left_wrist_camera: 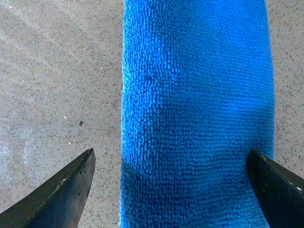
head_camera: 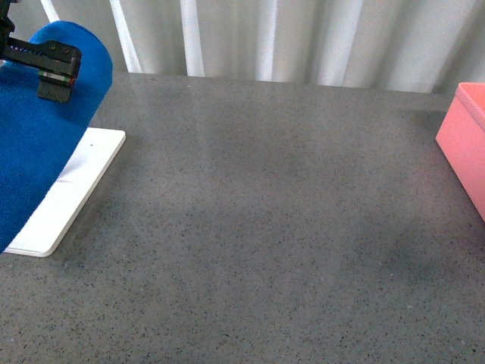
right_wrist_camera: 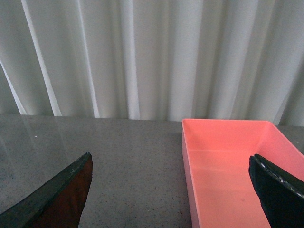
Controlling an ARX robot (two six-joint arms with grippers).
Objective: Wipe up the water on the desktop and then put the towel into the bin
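The blue towel (head_camera: 38,144) hangs draped at the far left of the front view, over the white tray. In the left wrist view the towel (left_wrist_camera: 197,109) runs as a wide band between my left gripper's two fingers. My left gripper (left_wrist_camera: 173,190) is open, one finger on each side of the band and neither pressing it; part of it shows in the front view (head_camera: 57,68). The pink bin (head_camera: 468,144) stands at the right edge of the dark speckled desktop (head_camera: 265,227). My right gripper (right_wrist_camera: 171,190) is open and empty, facing the bin (right_wrist_camera: 228,166). I cannot make out any water.
A flat white tray (head_camera: 72,197) lies under the towel at the left. White pleated curtains (head_camera: 303,38) hang behind the desktop's far edge.
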